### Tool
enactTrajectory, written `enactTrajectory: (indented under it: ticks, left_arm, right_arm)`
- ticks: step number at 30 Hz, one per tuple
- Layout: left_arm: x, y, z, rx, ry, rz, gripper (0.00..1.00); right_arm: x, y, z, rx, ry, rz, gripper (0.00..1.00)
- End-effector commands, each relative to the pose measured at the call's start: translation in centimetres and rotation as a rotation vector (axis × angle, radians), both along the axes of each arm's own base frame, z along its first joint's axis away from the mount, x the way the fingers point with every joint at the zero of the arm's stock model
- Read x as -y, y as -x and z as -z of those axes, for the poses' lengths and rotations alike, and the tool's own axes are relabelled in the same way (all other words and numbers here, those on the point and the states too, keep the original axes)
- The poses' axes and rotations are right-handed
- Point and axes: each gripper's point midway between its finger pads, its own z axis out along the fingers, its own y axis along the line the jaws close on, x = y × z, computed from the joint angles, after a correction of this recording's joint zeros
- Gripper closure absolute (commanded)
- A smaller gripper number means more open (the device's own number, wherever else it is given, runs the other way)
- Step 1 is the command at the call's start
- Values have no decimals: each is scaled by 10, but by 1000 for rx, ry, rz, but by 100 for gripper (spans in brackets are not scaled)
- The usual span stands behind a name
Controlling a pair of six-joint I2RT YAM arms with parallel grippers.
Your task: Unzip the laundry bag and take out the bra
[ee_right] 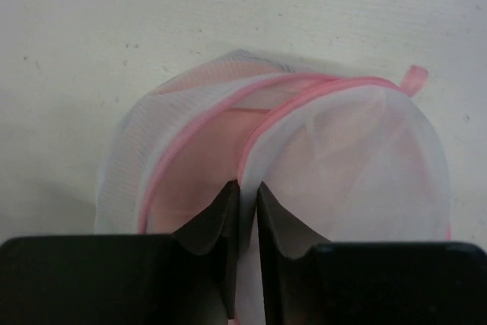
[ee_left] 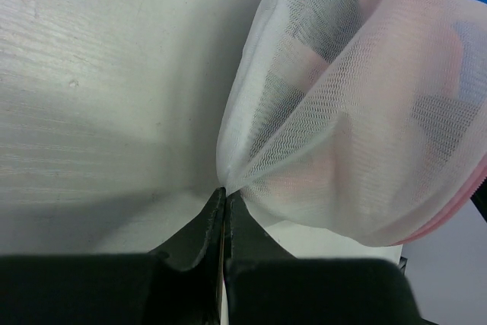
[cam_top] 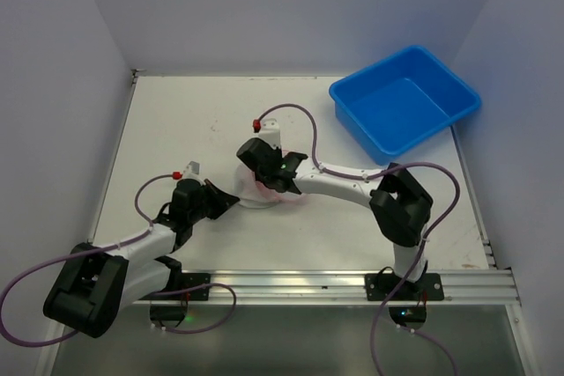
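On the white desk, far right corner: blue tub | mid-desk, well apart from the tub: laundry bag, its pink-trimmed flap parted from the rim | left claw pressed together, pinching a fold of the bag's mesh | right claw nearly closed, pinching the flap's pink edge

I work in a lab test cell: a scuffed white tabletop boxed in by plain pale walls, my arms bolted to an aluminium rail, purple cables looping loose, one blue tub.
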Motion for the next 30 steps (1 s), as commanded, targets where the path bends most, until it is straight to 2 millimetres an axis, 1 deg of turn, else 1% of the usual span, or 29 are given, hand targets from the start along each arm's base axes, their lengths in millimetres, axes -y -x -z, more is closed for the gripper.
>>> enactTrajectory:
  ticks: [1,2,3,4,5,6,7,9,10,11,12,13,14,15,16,17,18,20,21,22,24,25,26,27,28,29,30]
  left_arm:
    - [-9,-2,6,2,-32,-46,100]
    - [-10,-1,8,-6,-37,-49,100]
    - [-10,-1,8,-4,-41,-49,100]
    - [-11,-2,8,-6,-44,-52,100]
    - [-11,-1,9,-10,-50,-52,100]
    - [-12,-1,9,-9,-52,-50,100]
    - [-12,-2,8,-5,-53,-50,100]
    - [-12,-2,9,-6,-60,-45,100]
    - [-11,-3,8,-2,-61,-40,100]
    - [-10,-3,7,-1,-62,-34,100]
    - [-10,-4,6,7,-66,-25,100]
    - [-8,-4,5,9,-64,-15,100]
    - [-7,-5,3,17,-65,-7,100]
    - [-6,-6,2,23,-72,4,100]
    - [-5,-5,2,23,-72,17,100]
    - [-4,-5,3,22,-75,24,100]
    - [-3,-6,2,27,-79,35,100]
    - [-1,-6,1,32,-75,47,100]
    - [-1,-6,3,29,-77,53,100]
    - [1,-6,2,31,-72,61,100]
    - [3,-6,2,26,-70,76,100]
    - [5,-7,0,29,-66,81,100]
    - [6,-7,0,30,-63,85,100]
    - [7,-8,-2,33,-56,92,100]
    - [8,-9,-4,39,-52,93,100]
    - [9,-10,-5,44,-52,95,100]
    - [9,-10,-5,43,-53,98,100]
  right_arm:
    - [26,-1,-36,96,8,48,86]
    - [33,1,-55,126,-13,46,90]
    - [37,3,-64,142,-25,47,92]
    - [47,5,-65,153,-16,56,93]
    - [55,6,-71,166,-16,61,94]
    - [65,8,-90,195,-49,71,93]
    - [82,8,-84,190,-31,95,93]
    - [104,8,-84,190,-33,119,91]
    - [129,6,-80,186,-29,155,88]
    - [142,6,-73,171,-28,168,81]
    - [155,4,-68,159,-30,190,77]
    - [187,2,-56,135,-21,250,63]
    - [196,3,-49,108,-32,254,51]
    - [213,0,-47,98,-36,291,42]
    - [220,6,-47,86,-26,295,31]
    - [223,8,-52,92,-18,298,27]
    - [219,10,-56,83,-29,270,24]
    - [194,12,-77,115,-101,129,17]
    - [178,15,-84,128,-144,52,16]
    - [145,21,-97,145,-232,-81,14]
    - [113,28,-97,141,-252,-214,13]
    - [97,27,-106,150,-276,-261,13]
    - [85,23,-91,120,-240,-288,12]
    - [73,24,-86,116,-229,-322,12]
    - [58,19,-94,136,-243,-351,12]
    - [49,18,-90,136,-222,-385,12]
    - [35,20,-72,102,-189,-425,12]
